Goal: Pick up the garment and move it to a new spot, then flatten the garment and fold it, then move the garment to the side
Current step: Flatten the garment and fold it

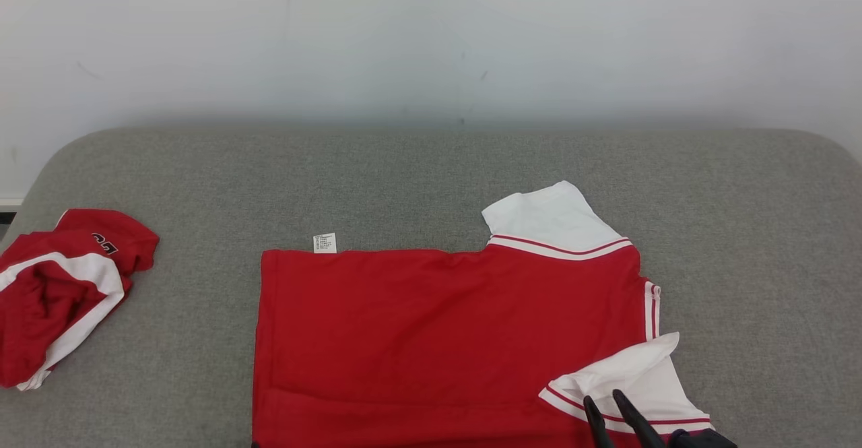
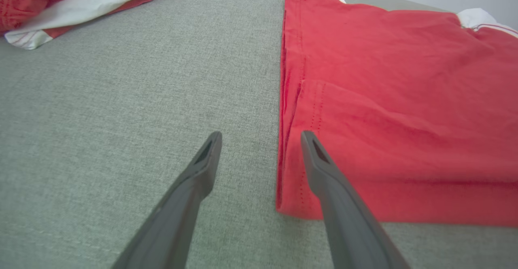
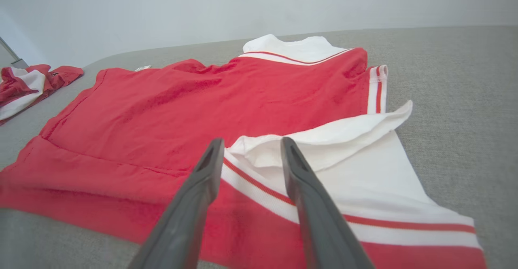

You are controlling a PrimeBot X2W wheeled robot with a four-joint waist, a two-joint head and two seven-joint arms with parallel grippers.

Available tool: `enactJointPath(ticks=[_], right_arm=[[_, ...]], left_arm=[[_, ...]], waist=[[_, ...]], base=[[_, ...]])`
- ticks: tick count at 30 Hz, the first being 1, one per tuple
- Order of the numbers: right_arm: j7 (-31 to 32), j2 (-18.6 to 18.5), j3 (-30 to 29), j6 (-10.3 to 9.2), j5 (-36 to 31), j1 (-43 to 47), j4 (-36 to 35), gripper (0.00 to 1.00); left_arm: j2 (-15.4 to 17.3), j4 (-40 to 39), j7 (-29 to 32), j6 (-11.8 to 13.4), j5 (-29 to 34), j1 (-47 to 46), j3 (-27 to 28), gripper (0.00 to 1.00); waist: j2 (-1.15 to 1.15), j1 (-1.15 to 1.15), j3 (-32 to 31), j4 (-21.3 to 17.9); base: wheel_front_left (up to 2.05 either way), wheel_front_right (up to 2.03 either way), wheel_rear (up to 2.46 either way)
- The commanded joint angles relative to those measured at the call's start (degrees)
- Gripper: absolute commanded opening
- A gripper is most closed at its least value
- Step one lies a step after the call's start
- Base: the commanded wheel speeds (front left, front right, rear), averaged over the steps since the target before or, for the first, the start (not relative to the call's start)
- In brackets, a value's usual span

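Note:
The garment [image 1: 444,327], a red shirt with white red-striped sleeves, lies spread flat on the grey padded surface [image 1: 431,178]. Its near sleeve [image 1: 640,374] is turned back over itself. My right gripper [image 1: 601,397] hovers at that sleeve's striped cuff. In the right wrist view the right gripper [image 3: 251,142] is open, its fingers apart above the white fold, gripping nothing. My left gripper [image 2: 261,137] is open at the hem edge of the garment [image 2: 396,99], one finger over grey surface and the other over the red corner.
A second red and white garment [image 1: 60,293] lies bunched at the left edge of the surface, and also shows in the left wrist view [image 2: 73,2]. A white wall [image 1: 431,37] rises behind. Bare grey surface stretches to the right and behind the shirt.

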Motion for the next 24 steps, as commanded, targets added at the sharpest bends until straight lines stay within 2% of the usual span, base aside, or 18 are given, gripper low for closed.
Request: enactJointPath(ticks=[1, 3, 5, 11, 13, 24], right_arm=[[0.0, -0.4, 0.5, -0.16, 0.6, -0.7, 0.2, 0.53], [0.0, -0.7, 1.3, -0.16, 1.1, -0.8, 0.7, 0.48], [0.0, -0.8, 1.7, -0.16, 1.1, -1.0, 1.0, 0.48], [0.0, -1.0, 2.3, -0.16, 1.2, -2.3, 2.5, 0.54], [0.0, -1.0, 2.6, -0.16, 1.2, -2.6, 3.1, 0.50], [0.0, -0.3, 2.4, -0.16, 1.3, -4.4, 6.0, 0.44]], left_arm=[[0.2, -0.2, -0.2, 0.2, -0.2, 0.3, -0.1, 1.00], [0.2, -0.2, -0.2, 0.2, -0.3, 0.3, -0.3, 1.00], [0.2, -0.2, -0.2, 0.3, -0.6, 0.2, -0.5, 1.00], [0.2, -0.2, -0.2, 0.2, -1.3, 0.0, -0.9, 1.00], [0.2, 0.0, -0.2, 0.2, -1.4, -0.2, -1.0, 1.00], [0.1, -0.3, -0.2, 0.4, -1.9, -1.1, -1.3, 1.00]], waist=[[0.00, 0.00, 0.0, 0.2], [0.00, 0.00, 0.2, 0.4], [0.00, 0.00, 0.3, 0.6], [0.00, 0.00, 1.0, 1.0], [0.00, 0.00, 1.2, 1.2], [0.00, 0.00, 2.4, 1.9]], base=[[0.00, 0.00, 0.00], [0.00, 0.00, 0.00], [0.00, 0.00, 0.00], [0.00, 0.00, 0.00], [0.00, 0.00, 0.00], [0.00, 0.00, 0.00]])
